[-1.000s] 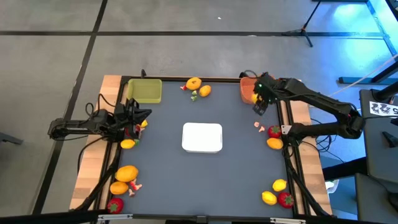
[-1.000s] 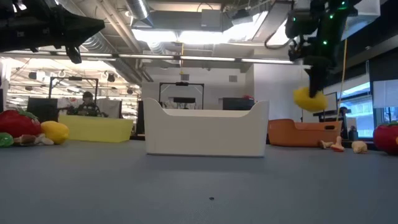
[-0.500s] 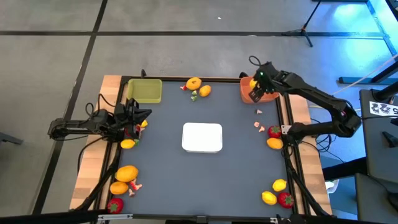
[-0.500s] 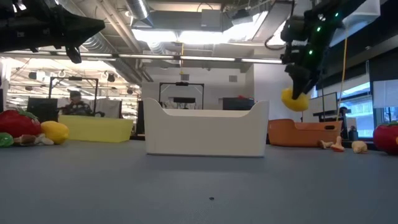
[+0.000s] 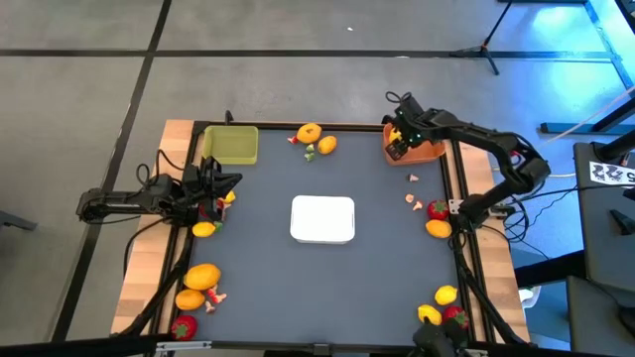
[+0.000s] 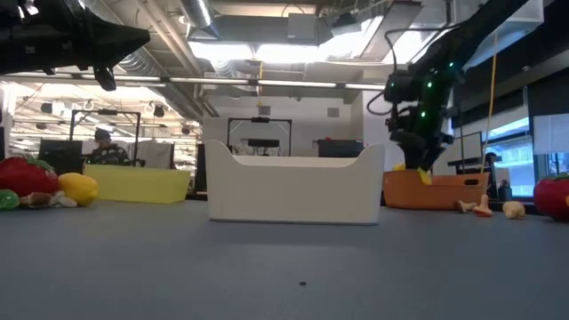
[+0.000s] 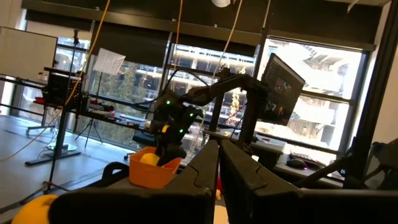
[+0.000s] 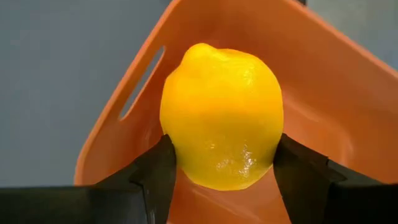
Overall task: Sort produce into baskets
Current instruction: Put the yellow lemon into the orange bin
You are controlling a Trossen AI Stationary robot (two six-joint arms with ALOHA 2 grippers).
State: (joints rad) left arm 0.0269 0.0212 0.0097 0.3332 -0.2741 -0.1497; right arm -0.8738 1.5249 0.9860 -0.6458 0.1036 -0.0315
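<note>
Right wrist view shows right claw [image 8: 221, 180] clamped on yellow lemon [image 8: 221, 116], now lowered to just over the orange basket, so release looks next; left claw [image 5: 220, 184] together, waiting at worktop's left edge.

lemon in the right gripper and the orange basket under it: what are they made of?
Lemon: likely moulded plastic, smooth and glossy, with small highlights on the skin. Orange basket: looks like thin moulded plastic, satin finish, even colour, with a cut-out handle slot. Neither can be confirmed by look alone.
</note>
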